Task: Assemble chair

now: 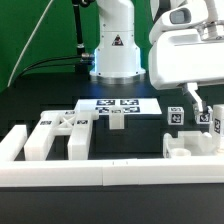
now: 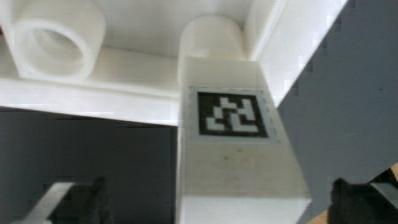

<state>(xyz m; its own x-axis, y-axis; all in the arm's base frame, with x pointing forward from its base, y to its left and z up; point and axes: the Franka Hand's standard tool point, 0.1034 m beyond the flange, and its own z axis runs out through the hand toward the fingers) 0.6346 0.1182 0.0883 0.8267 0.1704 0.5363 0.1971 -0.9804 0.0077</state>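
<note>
The jaws stand wide open on both sides of a tagged white chair post [image 2: 228, 130], holding nothing; the post stands in the white chair seat, at the exterior view's right.

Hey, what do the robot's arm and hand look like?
The arm is white and rounded, with a black triangle label and a glowing blue ring at its base. The hand is a boxy white housing with dark fingertips.
</note>
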